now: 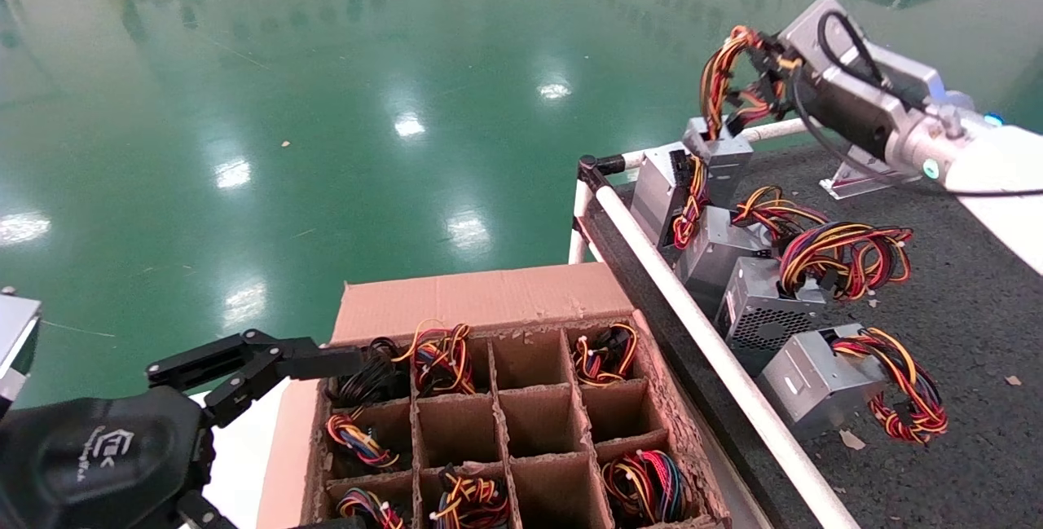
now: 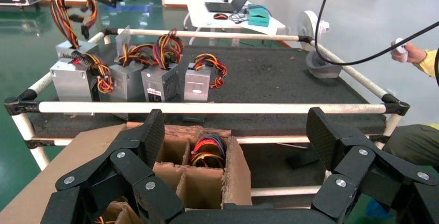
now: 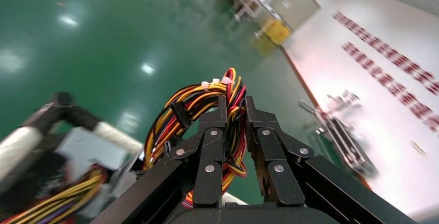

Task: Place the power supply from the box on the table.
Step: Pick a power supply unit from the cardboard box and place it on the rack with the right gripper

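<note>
Placing step: right gripper (image 3: 231, 123) fingers clenched on wires (image 1: 721, 72), supply (image 1: 721, 156) dangling at surface (image 1: 978, 309) 12 o'clock corner. Next: lower, release. Left gripper (image 2: 235, 136) released over box (image 1: 481, 301).

The floor (image 1: 326, 89) filling the upper left of the head view is glossy green with white light spots. At lower centre, the box (image 1: 481, 301) is brown cardboard with a paler flap, its cells holding red, yellow, orange, black and blue wires. On the right, the bench (image 1: 978, 325) is dark grey (rough, felt-like), edged by a white rail (image 1: 717, 350) with black joints. The power supply (image 1: 717, 158) at upper right is silver-grey, its wire bundle red, yellow, orange and black. The other units (image 1: 762, 313) are grey, one with a dotted vent pattern. The left gripper (image 1: 244, 366) at lower left is black; the right gripper (image 1: 774, 77) is black on a silver arm.
</note>
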